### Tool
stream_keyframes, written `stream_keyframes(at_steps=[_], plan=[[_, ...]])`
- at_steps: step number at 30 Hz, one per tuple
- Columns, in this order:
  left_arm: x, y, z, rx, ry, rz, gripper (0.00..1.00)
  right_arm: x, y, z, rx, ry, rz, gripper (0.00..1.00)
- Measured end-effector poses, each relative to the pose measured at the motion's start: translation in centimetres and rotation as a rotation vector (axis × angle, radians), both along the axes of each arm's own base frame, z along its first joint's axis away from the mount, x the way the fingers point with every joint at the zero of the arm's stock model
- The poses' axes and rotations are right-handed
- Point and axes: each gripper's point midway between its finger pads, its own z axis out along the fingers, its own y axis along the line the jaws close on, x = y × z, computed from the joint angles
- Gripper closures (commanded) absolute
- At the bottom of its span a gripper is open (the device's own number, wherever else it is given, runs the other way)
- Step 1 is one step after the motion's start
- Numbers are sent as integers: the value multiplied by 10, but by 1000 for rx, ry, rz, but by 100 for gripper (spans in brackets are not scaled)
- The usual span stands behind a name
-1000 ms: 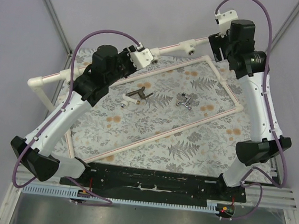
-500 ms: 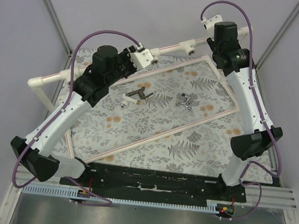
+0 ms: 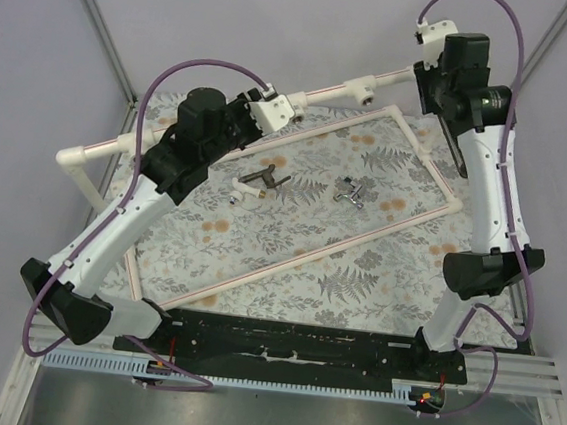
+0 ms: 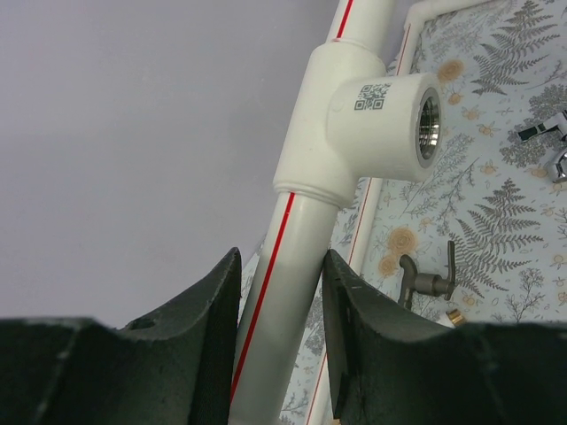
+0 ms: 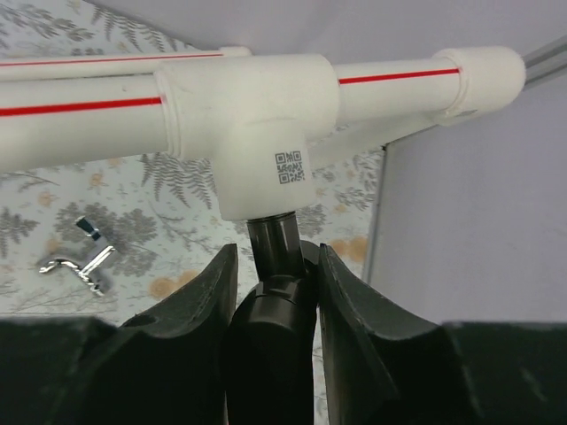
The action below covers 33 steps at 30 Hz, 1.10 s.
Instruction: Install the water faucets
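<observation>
Dark faucet (image 5: 273, 252): end meets the tee socket of the white pipe frame (image 5: 248, 115), at 1 o'clock on the bench (image 3: 378, 272); right jaws closed on it. Left jaws clamp the frame's pipe at 10 o'clock. Short faucet (image 3: 263, 180) lies mid-bench, silver faucet (image 3: 352, 192) at its 3 o'clock.

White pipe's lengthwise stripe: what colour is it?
Red; the stripe shows best in the left wrist view.

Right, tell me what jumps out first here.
The white pipe frame stands raised along the far edge, the left gripper clamped on it. The right gripper grips a dark faucet plugged into its right-hand tee. A short dark tap and a silver tap lie loose on the floral mat.
</observation>
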Motion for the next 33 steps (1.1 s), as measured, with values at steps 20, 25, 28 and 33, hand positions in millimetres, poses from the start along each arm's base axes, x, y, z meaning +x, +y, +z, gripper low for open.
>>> stream_keyframes(at_steps=[20, 25, 28, 33], plan=[[7, 3, 4, -72, 66, 83, 38, -63, -19, 68, 433, -239, -11, 2], [9, 14, 8, -206, 111, 202, 25, -128, -35, 100, 464, -477, -60, 2], [2, 22, 14, -293, 135, 250, 24, -156, -46, 107, 490, -569, -112, 2], [-31, 47, 57, -482, 71, 291, 20, -186, -56, 86, 526, -614, -176, 2]])
